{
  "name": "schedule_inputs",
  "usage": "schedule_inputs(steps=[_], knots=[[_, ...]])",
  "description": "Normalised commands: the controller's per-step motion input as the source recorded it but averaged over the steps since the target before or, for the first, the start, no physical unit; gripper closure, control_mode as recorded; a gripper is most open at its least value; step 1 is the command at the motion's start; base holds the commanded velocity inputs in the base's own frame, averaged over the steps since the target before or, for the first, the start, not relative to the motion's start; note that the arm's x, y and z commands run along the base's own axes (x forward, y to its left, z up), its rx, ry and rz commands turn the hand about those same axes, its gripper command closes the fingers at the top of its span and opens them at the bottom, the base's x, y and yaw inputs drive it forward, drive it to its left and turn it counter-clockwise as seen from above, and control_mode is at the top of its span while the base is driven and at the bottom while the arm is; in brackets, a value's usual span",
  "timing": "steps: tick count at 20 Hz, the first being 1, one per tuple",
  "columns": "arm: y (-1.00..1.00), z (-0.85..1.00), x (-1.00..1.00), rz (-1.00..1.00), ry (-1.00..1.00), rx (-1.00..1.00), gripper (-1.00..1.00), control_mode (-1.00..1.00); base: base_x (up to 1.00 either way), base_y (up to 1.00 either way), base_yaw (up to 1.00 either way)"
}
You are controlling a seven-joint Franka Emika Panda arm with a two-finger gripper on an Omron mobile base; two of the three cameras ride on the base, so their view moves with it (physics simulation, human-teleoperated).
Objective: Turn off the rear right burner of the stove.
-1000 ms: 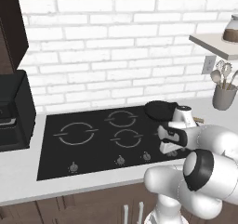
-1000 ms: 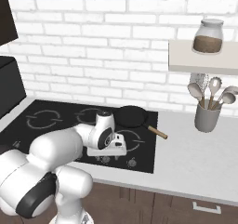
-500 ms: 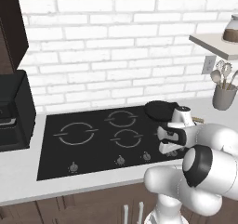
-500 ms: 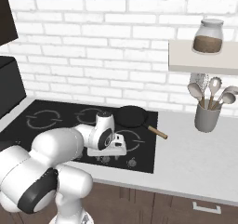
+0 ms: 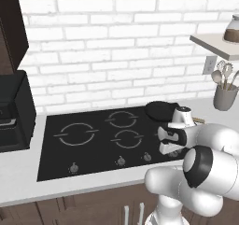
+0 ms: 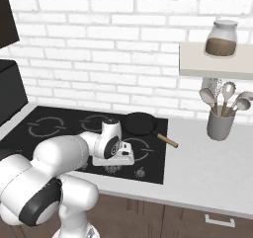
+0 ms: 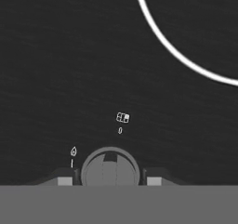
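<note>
knob bracketed, turn not yet shown

gripper [image 7: 110, 180] sits low over the stove [image 5: 84, 147], its fingers spread either side of a grey knob [image 7: 110, 168], apparently not yet pinching. the black pan on the rear right burner [image 6: 139, 123], a dark disc, lies toward 1 o'clock of the hand in the right base view. judging by this, approach is done; closing and turning to off remain.

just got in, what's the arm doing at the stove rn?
The arm is bent low over the front right edge of the stove, at its row of knobs. In the hand view the gripper straddles one grey knob, a fingertip on each side; whether they touch it cannot be told. A black pan with a wooden handle sits on the rear right burner. A utensil holder stands on the counter to the right.
</note>
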Motion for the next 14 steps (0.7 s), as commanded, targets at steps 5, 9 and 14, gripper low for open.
schedule_inputs(steps=[5,9,14], knots=[[0.0,0.0,-0.03,-0.23,0.0,0.02,1.0,-1.0,0.0,0.0,0.0],[-0.01,0.0,-0.15,-0.51,0.0,0.05,1.0,-1.0,0.0,0.0,0.0],[0.0,-0.01,-0.08,-0.66,0.0,0.02,1.0,-1.0,0.0,0.0,0.0]])
